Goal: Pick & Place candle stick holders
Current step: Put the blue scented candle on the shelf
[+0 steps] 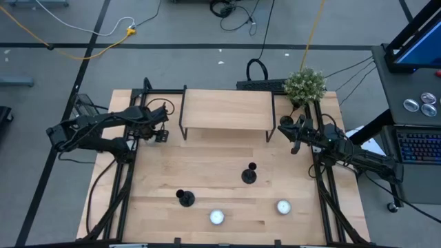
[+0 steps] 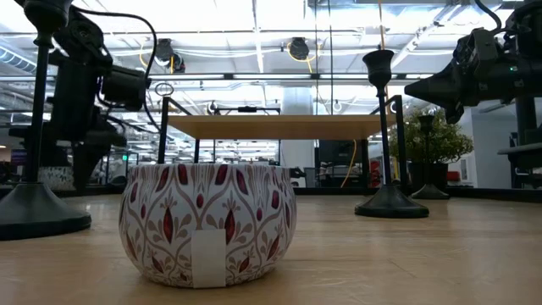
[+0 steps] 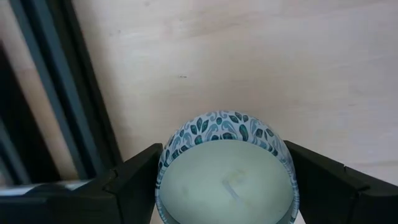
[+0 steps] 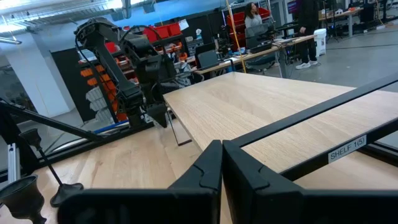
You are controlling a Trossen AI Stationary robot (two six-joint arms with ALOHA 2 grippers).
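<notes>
Two black candle stick holders [image 1: 249, 174] [image 1: 185, 198] stand on their disc bases on the wooden table; the low view shows them as tall stems [image 2: 378, 127] [image 2: 38, 127], with a third [image 2: 427, 157] farther back by the plant. My left gripper [image 1: 160, 134] [image 3: 224, 165] is at the table's far left, pointing down, shut on a round candle tin [image 3: 225, 171] with a blue-green leaf pattern. My right gripper [image 4: 222, 165] [image 1: 286, 131] waits shut and level at the far right, beside the shelf. My left gripper pinches the candle tin between its two fingers [image 3: 134, 180], one on each opposite side of the round wall [image 3: 164, 158]. The fingers come from above, pointing down. The tin sits upright with its wax face up; whether it is clear of the table does not show.
A wooden shelf [image 1: 226, 110] on black legs stands at the far middle, and a potted plant [image 1: 305, 84] at the far right. Two candles [image 1: 217, 218] [image 1: 283, 207] sit near the front edge, one a red-patterned tin [image 2: 207, 224]. Black frame rails [image 1: 120, 200] run along both sides.
</notes>
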